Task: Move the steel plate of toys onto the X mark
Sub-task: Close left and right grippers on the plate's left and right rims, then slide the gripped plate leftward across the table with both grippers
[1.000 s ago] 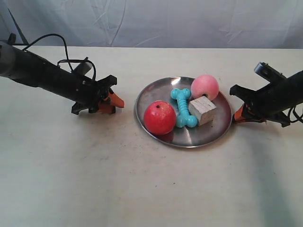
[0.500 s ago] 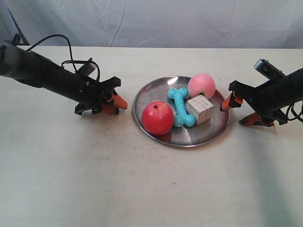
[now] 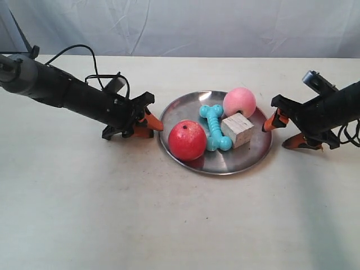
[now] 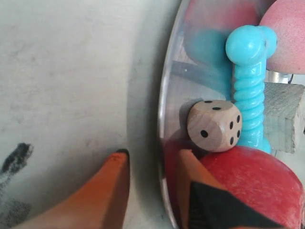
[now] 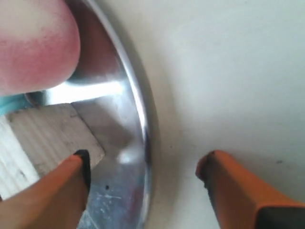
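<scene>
The steel plate (image 3: 247, 159) lies mid-table and holds a red ball (image 3: 187, 140), a pink peach-like ball (image 3: 239, 102), a turquoise bone (image 3: 216, 127) and a pale wooden cube (image 3: 238, 130). A small wooden die (image 4: 214, 125) shows beside the bone (image 4: 248, 90). My left gripper (image 3: 153, 127) (image 4: 153, 153) is open and straddles the plate rim (image 4: 164, 119), one finger over the table and one over the dish by the red ball (image 4: 252, 186). My right gripper (image 3: 274, 136) (image 5: 143, 162) is open astride the opposite rim (image 5: 143, 129), near the cube (image 5: 43, 138) and pink ball (image 5: 33, 43). The X mark is partly in view.
Pale tabletop (image 3: 169, 219) surrounds the plate, with a wrinkled cloth backdrop (image 3: 185, 25) behind. Part of the X mark shows on the table beside the left gripper. Black cables (image 3: 73, 50) loop over the left arm.
My left arm has slid right until its fingers reach the plate rim. My right gripper opened and set its fingers across the rim. The plate shifted slightly left.
</scene>
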Tool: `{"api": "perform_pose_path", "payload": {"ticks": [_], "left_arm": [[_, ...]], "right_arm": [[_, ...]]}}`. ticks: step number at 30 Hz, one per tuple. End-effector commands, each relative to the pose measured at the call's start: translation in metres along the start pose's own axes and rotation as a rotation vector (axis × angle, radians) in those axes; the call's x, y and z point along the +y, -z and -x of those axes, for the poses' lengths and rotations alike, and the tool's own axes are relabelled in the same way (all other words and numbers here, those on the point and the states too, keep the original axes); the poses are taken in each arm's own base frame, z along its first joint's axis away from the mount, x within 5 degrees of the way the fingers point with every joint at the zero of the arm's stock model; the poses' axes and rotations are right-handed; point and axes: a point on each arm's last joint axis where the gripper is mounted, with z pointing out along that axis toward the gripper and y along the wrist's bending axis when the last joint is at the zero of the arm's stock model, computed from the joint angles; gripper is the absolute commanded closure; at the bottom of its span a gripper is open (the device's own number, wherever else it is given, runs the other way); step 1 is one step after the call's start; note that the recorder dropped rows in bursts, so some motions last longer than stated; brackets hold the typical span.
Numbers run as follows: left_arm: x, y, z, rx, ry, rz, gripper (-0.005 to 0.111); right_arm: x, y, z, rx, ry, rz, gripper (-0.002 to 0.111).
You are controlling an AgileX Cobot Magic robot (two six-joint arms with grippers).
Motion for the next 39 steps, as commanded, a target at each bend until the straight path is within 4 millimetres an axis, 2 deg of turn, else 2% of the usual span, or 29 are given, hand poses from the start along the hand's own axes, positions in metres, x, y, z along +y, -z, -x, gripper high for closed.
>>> {"api": "perform_pose_path", "payload": {"ticks": [1,6,8,12,18,22,27,29,34,36,39], "left_arm": [[0.016,-0.014,-0.009,0.040,-0.002,0.057,0.072],[0.016,-0.014,-0.009,0.040,-0.002,0.057,0.073],[0.015,-0.014,-0.008,0.037,0.003,0.053,0.076],[0.012,-0.018,-0.010,0.039,-0.004,0.051,0.085],[0.006,-0.025,-0.015,0.053,-0.026,0.059,0.086],[0.006,-0.025,-0.016,0.063,-0.030,0.056,0.091],[0.005,-0.025,-0.017,0.078,-0.030,0.042,0.107],[0.005,-0.023,-0.018,0.096,-0.036,0.036,0.107],[-0.008,-0.003,-0.001,0.116,-0.098,0.074,0.107],[-0.019,0.012,0.009,0.069,-0.127,0.074,0.107],[-0.019,0.032,0.018,0.022,-0.129,0.098,0.107]], "right_arm": [[0.002,-0.032,-0.015,0.079,0.001,-0.020,0.042],[0.005,-0.043,-0.019,0.079,-0.018,-0.021,0.042],[0.007,-0.043,-0.019,0.082,-0.014,-0.021,0.046],[0.007,-0.043,-0.020,0.091,-0.014,-0.014,0.066],[0.009,-0.043,-0.023,0.122,-0.013,0.006,0.091],[0.009,-0.043,-0.025,0.143,0.002,0.008,0.107],[0.010,-0.042,-0.028,0.178,0.013,0.021,0.109],[0.013,-0.041,-0.029,0.204,0.012,0.045,0.109],[0.038,-0.032,-0.017,0.195,0.044,0.133,0.109],[0.060,-0.028,-0.013,0.169,0.102,0.155,0.109],[0.087,-0.028,-0.009,0.153,0.132,0.179,0.109]]}}
